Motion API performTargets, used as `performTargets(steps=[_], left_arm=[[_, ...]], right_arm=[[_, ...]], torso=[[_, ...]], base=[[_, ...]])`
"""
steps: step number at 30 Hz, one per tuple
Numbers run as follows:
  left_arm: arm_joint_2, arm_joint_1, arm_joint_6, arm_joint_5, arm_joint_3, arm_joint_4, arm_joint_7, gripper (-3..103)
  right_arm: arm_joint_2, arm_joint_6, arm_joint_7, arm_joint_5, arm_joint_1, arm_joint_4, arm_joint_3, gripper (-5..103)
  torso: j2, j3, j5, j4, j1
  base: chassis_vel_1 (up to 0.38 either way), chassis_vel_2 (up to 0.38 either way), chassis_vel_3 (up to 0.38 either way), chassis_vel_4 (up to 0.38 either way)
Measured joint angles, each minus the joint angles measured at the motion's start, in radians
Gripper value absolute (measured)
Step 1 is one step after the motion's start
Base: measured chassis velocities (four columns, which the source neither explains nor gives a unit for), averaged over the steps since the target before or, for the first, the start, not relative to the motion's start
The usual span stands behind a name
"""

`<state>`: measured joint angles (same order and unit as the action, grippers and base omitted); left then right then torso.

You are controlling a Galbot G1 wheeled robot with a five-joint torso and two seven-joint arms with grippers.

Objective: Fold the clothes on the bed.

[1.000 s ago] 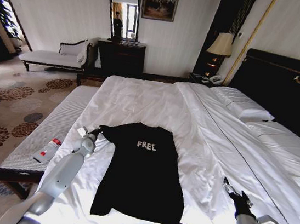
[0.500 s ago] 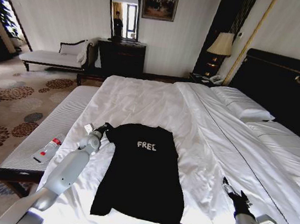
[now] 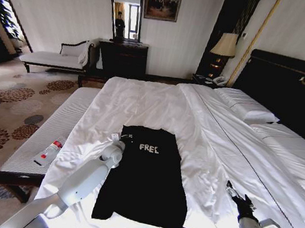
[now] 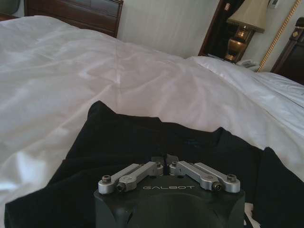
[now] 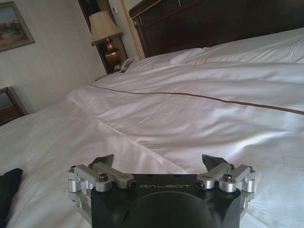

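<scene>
The black T-shirt [image 3: 147, 175] lies flat on the white bed [image 3: 207, 127], near its foot edge, its left sleeve folded in over the body. The left gripper [image 3: 120, 138] sits over that folded shoulder — fingers pinched together on the fabric. The right gripper [image 3: 238, 196] waits spread wide above the sheet, holding nothing.

Matt black cloth T-shirt [image 3: 147, 175] – smooth white sheeted bed [image 3: 159, 106], slight sheen
</scene>
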<state>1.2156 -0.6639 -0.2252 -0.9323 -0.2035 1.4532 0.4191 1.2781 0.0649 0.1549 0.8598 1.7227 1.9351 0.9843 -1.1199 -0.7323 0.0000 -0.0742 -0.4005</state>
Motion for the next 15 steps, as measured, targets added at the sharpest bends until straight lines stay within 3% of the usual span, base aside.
performTargets(steps=[7, 14, 15], left_arm=[[0.041, 0.007, 0.003, 0.026, -0.058, -0.043, 0.005, 0], [0.053, -0.028, 0.008, 0.044, -0.048, -0.06, 0.008, -2], [0.054, -0.035, 0.006, 0.041, -0.035, -0.057, 0.012, 1]], right_arm=[[-0.006, -0.008, -0.004, 0.01, 0.0, -0.009, 0.012, 100], [-0.017, -0.018, -0.008, 0.012, 0.0, -0.015, 0.014, 100], [-0.02, -0.018, -0.008, 0.012, -0.004, -0.015, 0.01, 100]], torso=[[0.0, 0.0, 0.0001, -0.0003, 0.0], [0.0, 0.0, -0.0002, -0.0001, 0.0], [0.0, 0.0, -0.0002, -0.0001, 0.0]], base=[[0.0, 0.0, 0.0, 0.0], [0.0, 0.0, 0.0, 0.0], [0.0, 0.0, 0.0, 0.0]])
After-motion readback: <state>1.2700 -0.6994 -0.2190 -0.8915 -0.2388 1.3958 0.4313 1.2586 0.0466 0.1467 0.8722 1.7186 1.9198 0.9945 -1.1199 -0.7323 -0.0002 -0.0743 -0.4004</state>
